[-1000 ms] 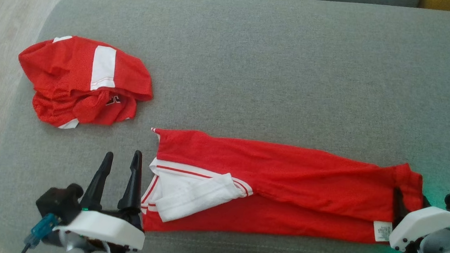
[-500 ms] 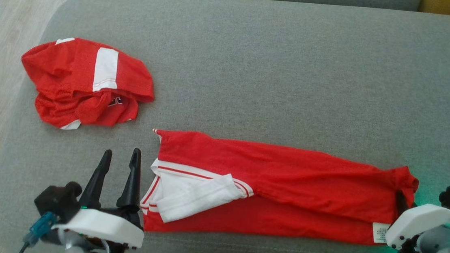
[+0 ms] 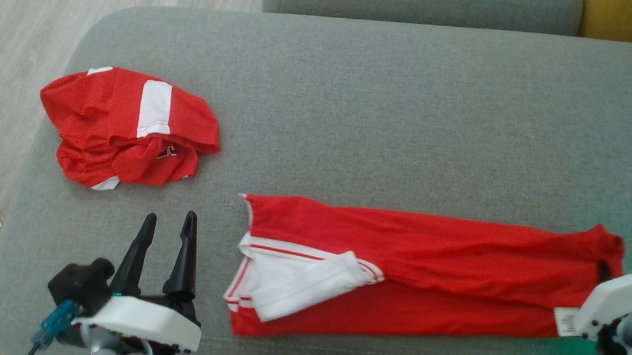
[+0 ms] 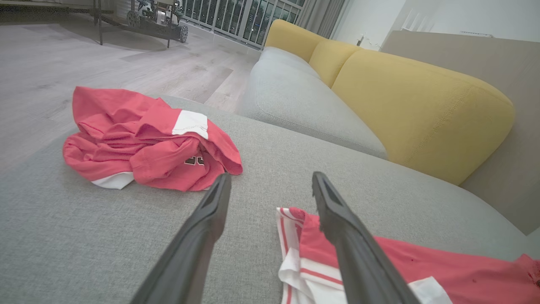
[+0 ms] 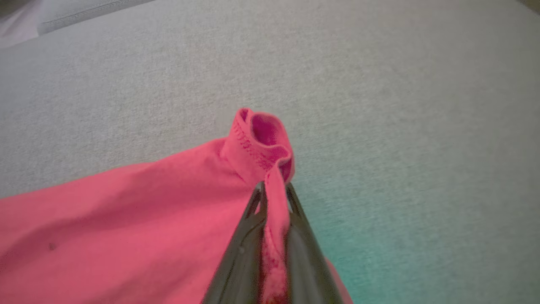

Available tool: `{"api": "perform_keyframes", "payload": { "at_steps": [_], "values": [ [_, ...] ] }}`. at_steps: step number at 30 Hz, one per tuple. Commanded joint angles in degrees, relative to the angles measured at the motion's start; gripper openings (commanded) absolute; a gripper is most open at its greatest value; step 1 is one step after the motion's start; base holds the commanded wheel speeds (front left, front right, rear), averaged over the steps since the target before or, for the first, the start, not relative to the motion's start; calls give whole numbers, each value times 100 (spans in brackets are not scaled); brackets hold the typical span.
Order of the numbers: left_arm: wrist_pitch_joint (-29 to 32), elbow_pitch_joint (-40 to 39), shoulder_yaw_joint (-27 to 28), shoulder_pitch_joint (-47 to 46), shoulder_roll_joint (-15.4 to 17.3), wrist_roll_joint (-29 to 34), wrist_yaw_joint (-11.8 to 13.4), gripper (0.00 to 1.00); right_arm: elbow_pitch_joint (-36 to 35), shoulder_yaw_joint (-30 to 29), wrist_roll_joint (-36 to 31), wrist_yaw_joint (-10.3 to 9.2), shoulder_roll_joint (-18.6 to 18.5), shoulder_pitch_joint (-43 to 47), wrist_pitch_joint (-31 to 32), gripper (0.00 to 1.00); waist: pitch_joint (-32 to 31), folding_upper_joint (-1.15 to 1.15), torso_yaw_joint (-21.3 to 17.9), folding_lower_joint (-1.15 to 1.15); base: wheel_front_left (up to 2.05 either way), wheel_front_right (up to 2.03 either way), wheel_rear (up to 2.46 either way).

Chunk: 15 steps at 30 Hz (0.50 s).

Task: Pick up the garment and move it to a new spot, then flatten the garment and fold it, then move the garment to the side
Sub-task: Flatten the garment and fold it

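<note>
Red garment (image 3: 428, 273) is laid out long on grey cushion (image 3: 384, 120), near front edge; right-end hem is pinched in right gripper (image 5: 273, 188), fingers (image 5: 241, 259) clamped tight; left gripper (image 3: 170, 217) is held spread wide, nothing gripped, just beside white-trimmed end.

Left hand (image 3: 171, 215) points forward with fingers spread wide, right hand (image 5: 273, 185) pinched tight on the garment (image 5: 126, 219)
</note>
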Motion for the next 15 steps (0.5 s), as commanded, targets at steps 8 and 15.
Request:
{"api": "perform_keyframes", "payload": {
  "at_steps": [8,15],
  "values": [
    [-71,-173,188,-2,-15,8,-6,100,-865,-692,-1016,-3,-77,-423,431,0,-174,0,57,0,0,0,0],
    [-71,-192,219,67,-15,-47,11,100,-862,-398,-915,-3,-77,-387,776,0,-363,0,49,0,0,0,0]
  ]
}}
